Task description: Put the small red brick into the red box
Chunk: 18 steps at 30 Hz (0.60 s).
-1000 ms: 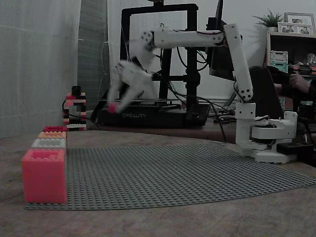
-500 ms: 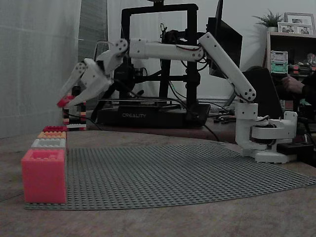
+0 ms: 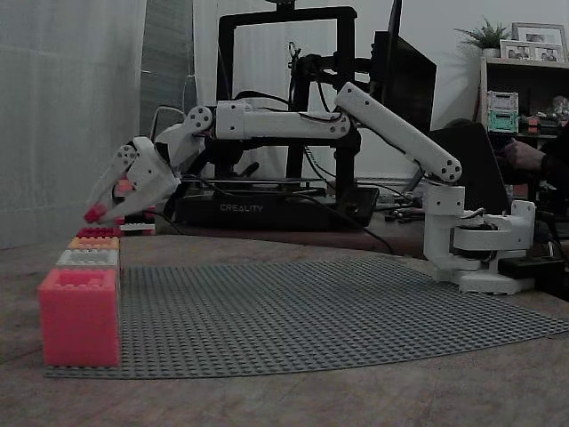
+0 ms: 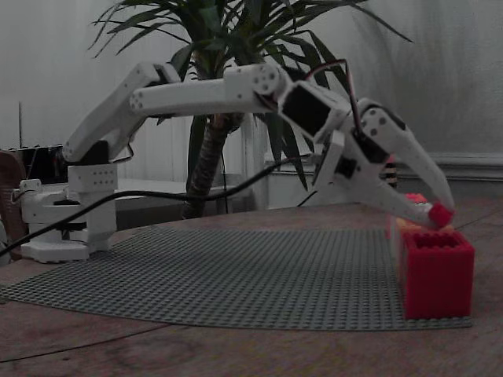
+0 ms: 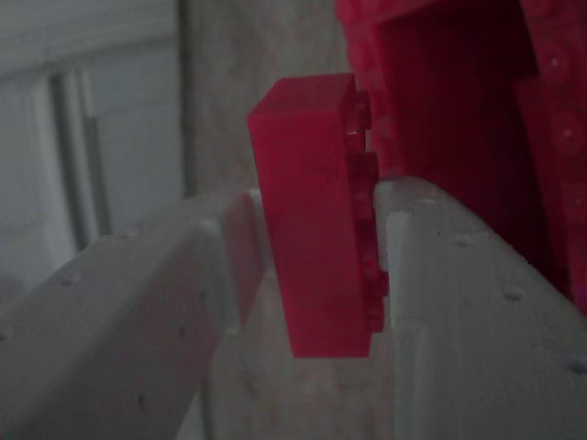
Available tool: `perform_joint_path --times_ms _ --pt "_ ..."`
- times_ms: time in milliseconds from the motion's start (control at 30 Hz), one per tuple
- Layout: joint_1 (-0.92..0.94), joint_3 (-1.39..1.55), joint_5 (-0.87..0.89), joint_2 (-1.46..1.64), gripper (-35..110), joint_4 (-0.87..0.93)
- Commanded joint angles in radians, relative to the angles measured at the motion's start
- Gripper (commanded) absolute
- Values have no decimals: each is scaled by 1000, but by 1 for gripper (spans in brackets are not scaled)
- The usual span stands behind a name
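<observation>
My white gripper (image 3: 95, 213) is shut on the small red brick (image 3: 92, 214), pinched at its fingertips. It hangs low over the far end of a row of boxes at the left edge of the grey baseplate (image 3: 311, 302). The row runs from a large red box (image 3: 78, 316) at the front through a grey box (image 3: 87, 258) and an orange box (image 3: 93, 242) to a red box (image 3: 98, 232) at the back. From the other side, the gripper (image 4: 437, 214) and brick (image 4: 441, 214) sit just above the red box (image 4: 436, 271). In the wrist view the brick (image 5: 316, 238) stands upright between my fingers (image 5: 459, 302), with an open red box (image 5: 459, 110) beyond.
A black 3D printer (image 3: 284, 205) stands behind the baseplate, with a small brick tower (image 3: 135, 200) to its left. My arm's base (image 3: 480, 249) is at the right. A person's hand (image 3: 533, 151) shows at the far right. A potted plant (image 4: 212, 141) stands behind the plate (image 4: 236, 275).
My arm has swung left and down with the red brick held, from a little higher over the plate's back left to just over the row of boxes.
</observation>
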Motion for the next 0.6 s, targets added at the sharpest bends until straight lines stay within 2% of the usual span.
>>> perform_joint_path --times_ms 0,367,567 --pt "-23 -71 0 58 0 -15" --pt "-23 -61 57 83 13 34" --pt "-23 -40 66 107 10 28"
